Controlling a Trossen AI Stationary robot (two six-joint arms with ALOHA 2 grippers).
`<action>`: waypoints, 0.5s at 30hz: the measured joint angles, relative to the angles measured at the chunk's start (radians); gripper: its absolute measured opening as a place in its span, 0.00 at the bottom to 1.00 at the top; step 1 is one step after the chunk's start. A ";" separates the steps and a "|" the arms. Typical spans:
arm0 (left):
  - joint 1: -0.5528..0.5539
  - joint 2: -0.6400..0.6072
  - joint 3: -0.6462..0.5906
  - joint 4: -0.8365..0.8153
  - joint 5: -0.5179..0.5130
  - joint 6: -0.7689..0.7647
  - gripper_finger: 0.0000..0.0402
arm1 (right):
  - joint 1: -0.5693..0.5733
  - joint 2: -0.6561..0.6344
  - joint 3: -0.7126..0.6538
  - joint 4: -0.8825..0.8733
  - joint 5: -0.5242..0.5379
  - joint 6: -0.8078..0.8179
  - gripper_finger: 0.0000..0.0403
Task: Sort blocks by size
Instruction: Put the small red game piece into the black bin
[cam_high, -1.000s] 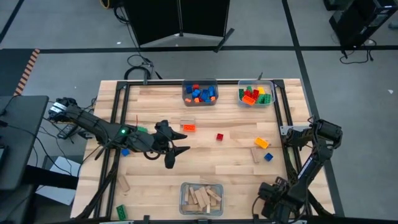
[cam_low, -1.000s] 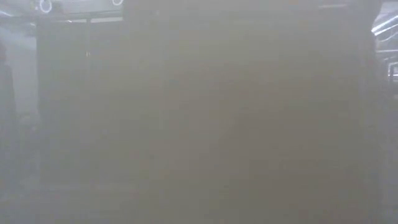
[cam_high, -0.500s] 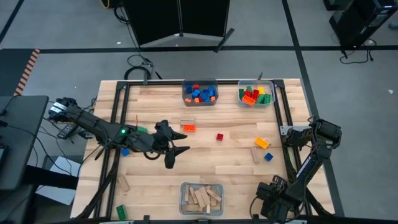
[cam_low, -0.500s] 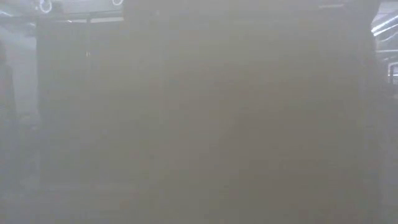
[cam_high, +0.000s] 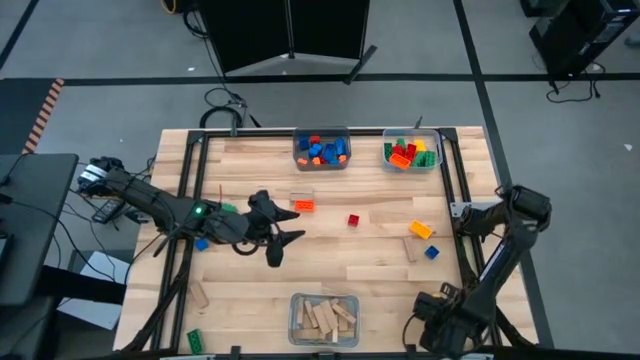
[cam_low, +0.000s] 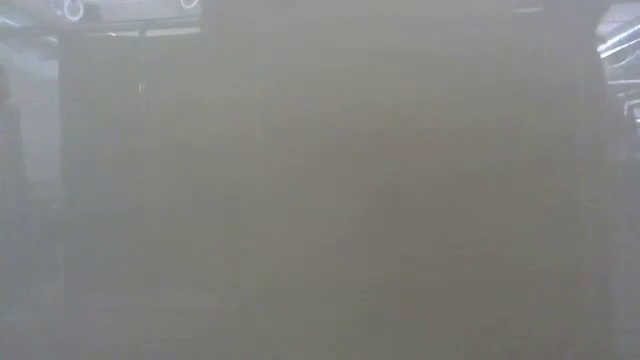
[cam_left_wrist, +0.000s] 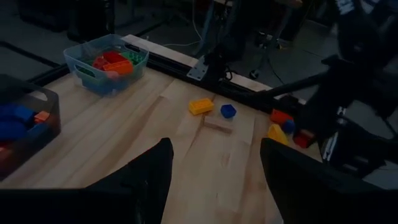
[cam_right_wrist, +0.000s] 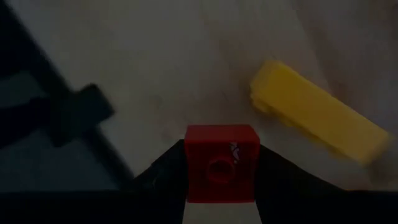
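Note:
My right gripper (cam_right_wrist: 221, 177) hangs over the table's near right corner (cam_high: 447, 318), pointing down, shut on a small red brick (cam_right_wrist: 222, 158). A yellow brick (cam_right_wrist: 317, 118) lies on the wood beside it. My left gripper (cam_high: 281, 240) hovers open over the table's left middle, holding nothing. Loose blocks lie flat on the table: an orange brick (cam_high: 303, 205), a red brick (cam_high: 353, 220), a yellow brick (cam_high: 421, 229), a blue brick (cam_high: 431, 251) and a wooden block (cam_high: 410, 248). The low view is fogged and shows nothing. My right gripper pinches the small red brick by two opposite sides (cam_right_wrist: 189, 165) between its two fingers. The fingers come from above, pointing down. The brick sits level in the hold, a little above the wood.
At the far edge stand a bin of blue and orange bricks (cam_high: 321, 148) and a bin of red, green and orange bricks (cam_high: 411, 152). A bin of wooden blocks (cam_high: 324, 318) stands at the near edge. Black rails (cam_high: 452, 170) frame the table. More bricks (cam_left_wrist: 281, 124) lie near my right gripper.
My right arm has risen a little over the near right corner. My left arm has kept still.

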 joint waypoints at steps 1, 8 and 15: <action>0.005 0.000 0.000 0.000 0.000 -0.015 0.62 | 0.000 -0.019 0.007 -0.014 0.004 0.012 0.37; 0.058 -0.009 0.000 -0.003 0.065 -0.154 0.62 | -0.093 -0.184 0.041 -0.161 0.101 0.023 0.37; 0.121 -0.010 0.000 -0.082 0.111 -0.051 0.62 | -0.398 -0.341 0.054 -0.277 0.165 -0.173 0.37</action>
